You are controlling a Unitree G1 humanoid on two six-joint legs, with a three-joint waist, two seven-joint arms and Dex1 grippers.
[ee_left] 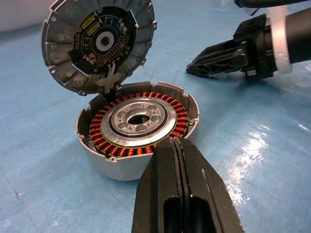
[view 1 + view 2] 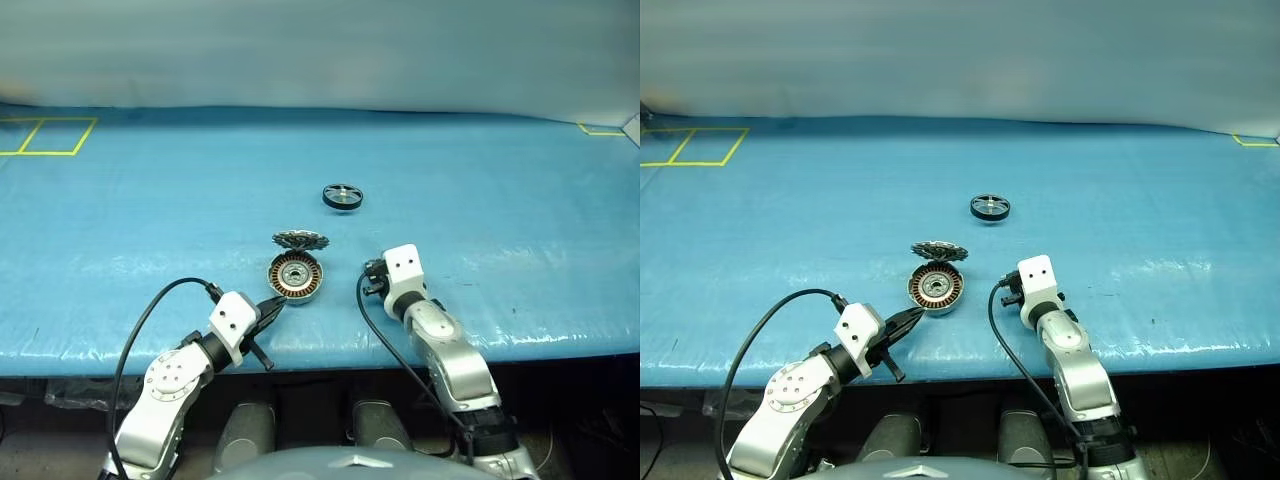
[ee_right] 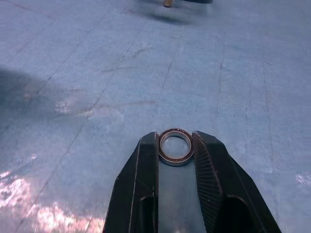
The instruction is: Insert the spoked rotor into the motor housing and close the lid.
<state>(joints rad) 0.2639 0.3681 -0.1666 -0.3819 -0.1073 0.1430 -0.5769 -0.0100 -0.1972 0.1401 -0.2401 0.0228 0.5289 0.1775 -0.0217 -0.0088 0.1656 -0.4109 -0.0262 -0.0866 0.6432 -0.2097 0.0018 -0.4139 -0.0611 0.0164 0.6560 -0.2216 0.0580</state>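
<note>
From my head camera, the motor housing (image 2: 295, 277) sits open on the blue table (image 2: 500, 200) near the front edge, its copper windings showing around a silvery centre. The lid (image 2: 300, 240) stands tilted at the housing's far rim, touching it. The spoked rotor (image 2: 342, 196) lies flat farther back and a little to my right, well apart from both. My left gripper (image 2: 274, 303) reaches to the housing's near rim, and my right gripper (image 2: 373, 276) hovers just right of the housing, apart from it. Through my left wrist camera, my left fingers (image 1: 165, 174) are pressed flat together with nothing between them, their tip at the housing's (image 1: 141, 128) near wall. The lid (image 1: 99, 43) leans upright behind it, showing a dark circuit face with yellow labels, and my right gripper (image 1: 194, 69) shows beyond the housing, low over the table. Through my right wrist camera, my right fingers (image 3: 206, 165) are clamped on a small metal bearing ring (image 3: 175, 146), held at its two sides above the blue table (image 3: 97, 73).
</note>
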